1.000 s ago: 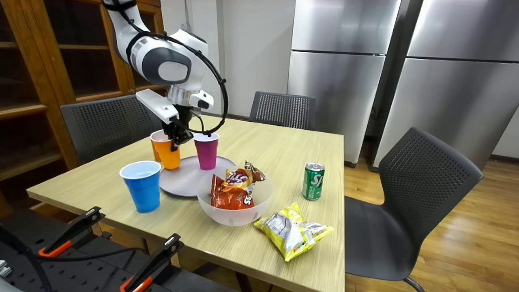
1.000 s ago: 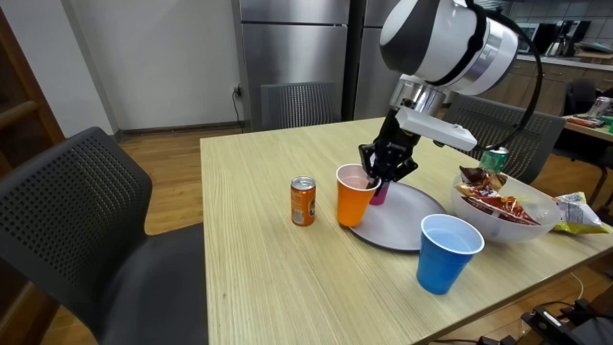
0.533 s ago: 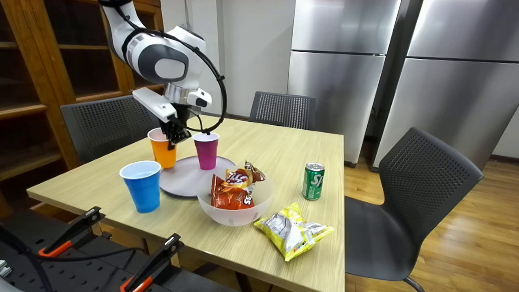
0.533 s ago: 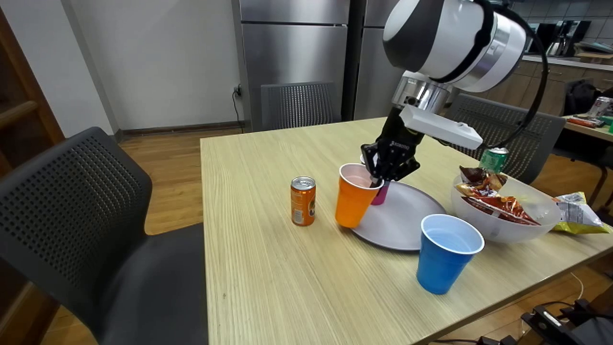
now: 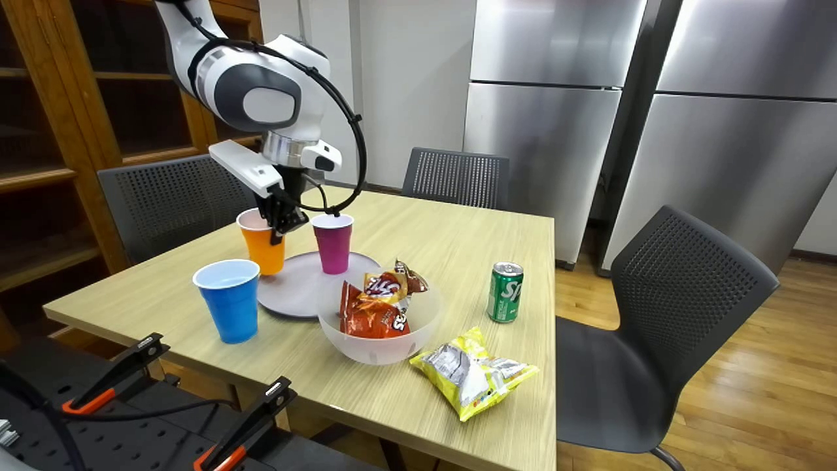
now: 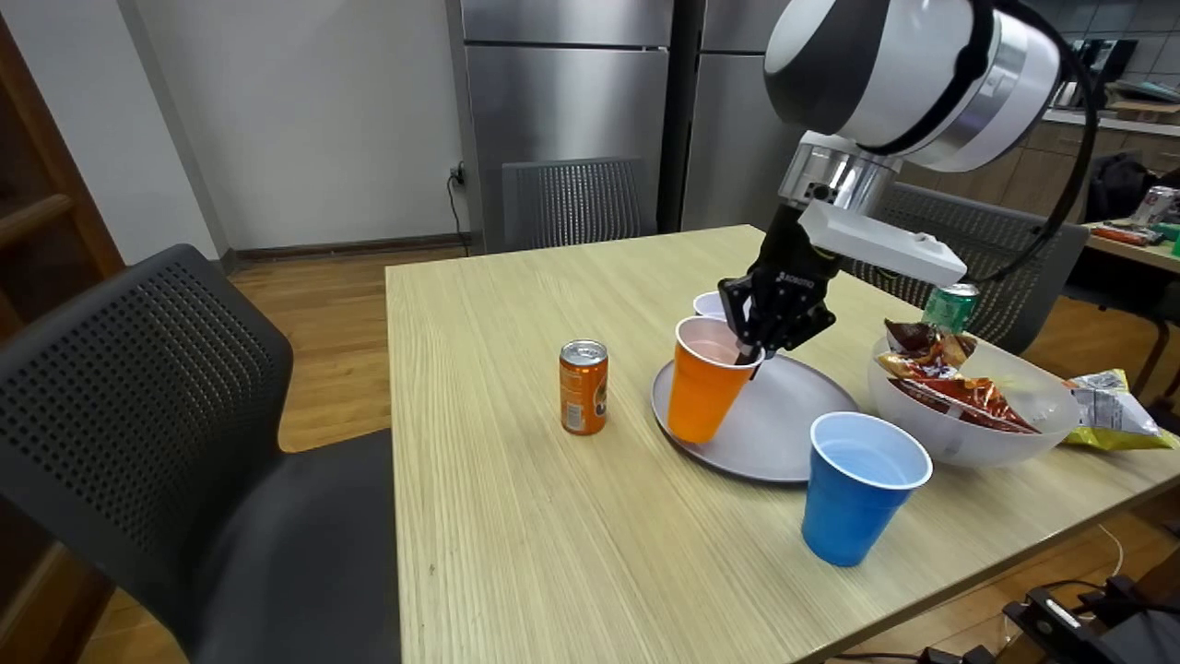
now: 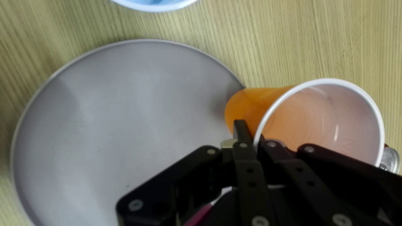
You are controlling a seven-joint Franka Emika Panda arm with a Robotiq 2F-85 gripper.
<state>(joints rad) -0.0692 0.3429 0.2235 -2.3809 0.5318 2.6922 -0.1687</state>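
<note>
- Orange cup (image 7: 309,117), wrist view: gripper (image 7: 255,139) pinches its wall at the rim, one finger inside, one outside. Looks light, thin plastic, so probably stiffest at the rolled rim, softer below, smooth enough to slip or swivel. Best hold, my call: rim or just under, gentle squeeze. Mouth toward picture right, base toward picture left, over the edge of the plate (image 7: 125,122); contact with it, can't tell.
- In an exterior view: mouth up, long axis close to upright. Purple cup (image 5: 334,250) stands on the plate near the gripper; blue cup (image 5: 234,311) upright on the table (image 5: 451,242); bowl (image 5: 378,354) with snack bags (image 5: 374,315) beside the plate.
- In an exterior view: base over the plate's near-can side, mouth leaning slightly to picture right, maybe a small tilt. Orange can (image 6: 584,397) upright nearby, not touching.
</note>
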